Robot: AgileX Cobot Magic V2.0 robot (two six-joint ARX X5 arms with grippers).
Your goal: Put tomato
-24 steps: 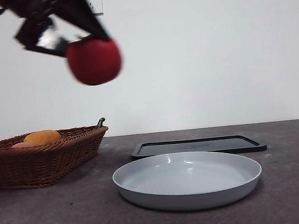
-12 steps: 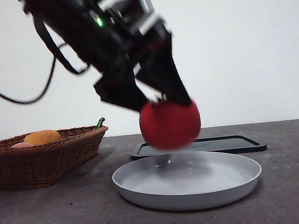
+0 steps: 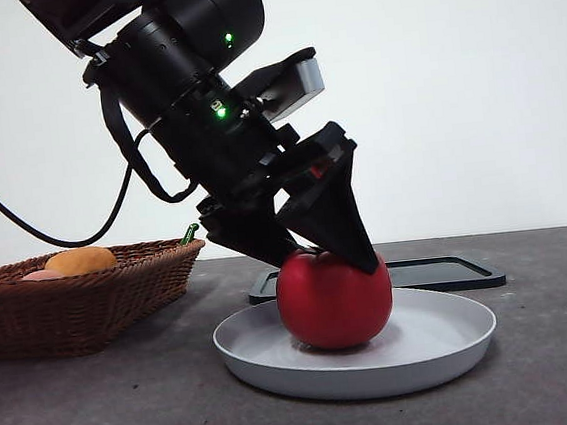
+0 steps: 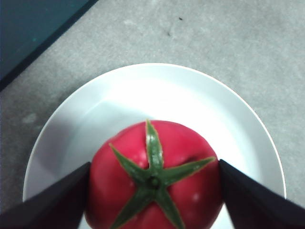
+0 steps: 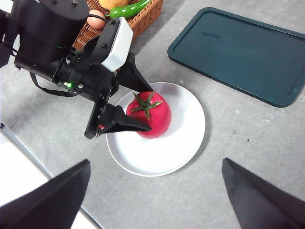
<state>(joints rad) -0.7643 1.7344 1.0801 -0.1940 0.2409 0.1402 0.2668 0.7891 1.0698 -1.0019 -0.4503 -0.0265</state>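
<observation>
The glossy red tomato [image 3: 332, 303] with a green calyx rests in the white plate [image 3: 447, 342] at the table's middle. My left gripper [image 3: 328, 258] comes down from the upper left, and its black jaws press on both sides of the tomato [image 4: 155, 176]. The left wrist view shows the plate's rim [image 4: 190, 90] around the tomato. The right wrist view looks down from high above on the tomato [image 5: 151, 114], the plate [image 5: 186, 138] and the left gripper [image 5: 150, 109]. My right gripper [image 5: 156, 164] is open and empty, well above the table.
A brown wicker basket [image 3: 81, 302] stands at the left with an orange-yellow fruit [image 3: 80, 259] and a green pepper [image 3: 192, 231] in it. A dark flat tray [image 3: 450, 272] lies just behind the plate; the right wrist view shows the tray [image 5: 238, 52] too.
The left gripper has carried the tomato from high at the left down and to the right, and the tomato now rests in the plate.
</observation>
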